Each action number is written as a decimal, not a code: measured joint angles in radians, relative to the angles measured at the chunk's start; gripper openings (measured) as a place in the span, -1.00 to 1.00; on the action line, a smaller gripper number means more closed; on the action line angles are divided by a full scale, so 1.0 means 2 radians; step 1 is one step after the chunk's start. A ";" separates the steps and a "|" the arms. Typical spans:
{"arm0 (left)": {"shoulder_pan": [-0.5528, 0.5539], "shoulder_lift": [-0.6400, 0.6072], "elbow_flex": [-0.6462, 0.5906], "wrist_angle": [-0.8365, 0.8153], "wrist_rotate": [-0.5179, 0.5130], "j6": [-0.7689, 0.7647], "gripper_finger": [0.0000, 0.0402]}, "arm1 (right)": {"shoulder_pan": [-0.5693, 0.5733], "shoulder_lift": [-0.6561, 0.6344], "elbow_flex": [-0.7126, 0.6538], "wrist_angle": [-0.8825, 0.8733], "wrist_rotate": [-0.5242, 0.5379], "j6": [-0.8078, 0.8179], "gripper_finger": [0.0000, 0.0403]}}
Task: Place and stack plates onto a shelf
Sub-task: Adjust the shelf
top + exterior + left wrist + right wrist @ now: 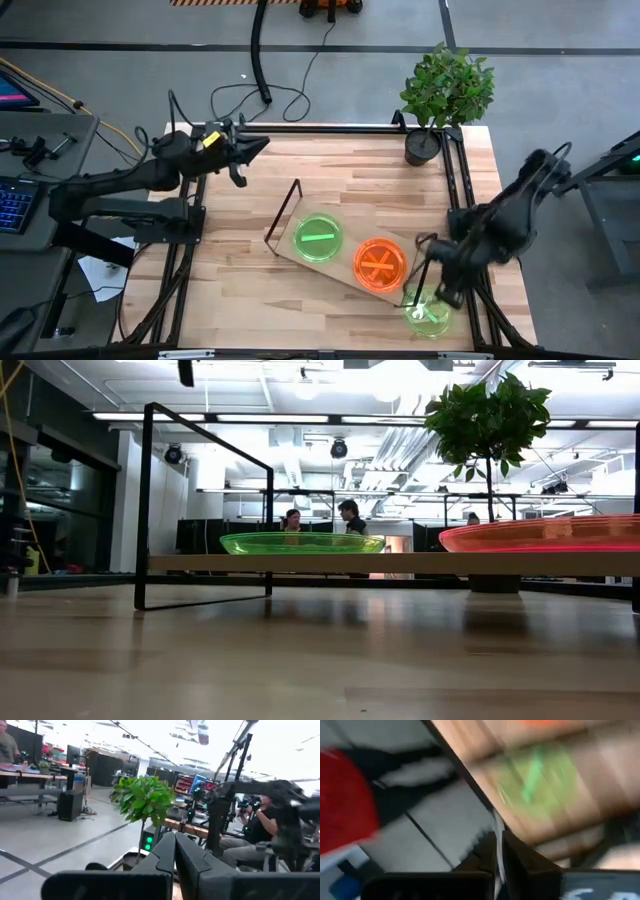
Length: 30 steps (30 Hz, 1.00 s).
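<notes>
Loose plate: a round translucent neon-green plastic plate [428, 314] lies on the tabletop off the shelf's right end, near my right gripper [440, 292], whose fingers look closed.

Nearer arm: mine, the right.

Left gripper [255, 147]: moving slowly in the air over the table's back left, fingers together.

Flat light-wood shelf with black end frames [340, 270]: carries a green bar-marked plate [318, 239] left and an orange cross-marked plate [380, 264] right.

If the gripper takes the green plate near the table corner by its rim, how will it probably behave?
The translucent green plastic plate near the right gripper looks thin and shallow, so it is probably light and may flex slightly when held by the rim. Its smooth surface may slip between the fingers. Lying flat on the wooden table, it should slide, not roll.
</notes>
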 joint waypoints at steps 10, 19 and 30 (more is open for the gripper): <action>0.016 -0.009 -0.002 0.018 0.044 0.038 -1.00 | -0.016 0.085 -0.031 -0.013 -0.037 0.088 -1.00; 0.018 -0.036 -0.002 0.011 0.066 0.045 -1.00 | -0.099 0.094 -0.030 -0.013 0.001 0.023 -1.00; 0.018 -0.119 -0.002 -0.047 0.044 0.053 -1.00 | -0.219 0.094 -0.030 0.075 0.117 -0.114 -1.00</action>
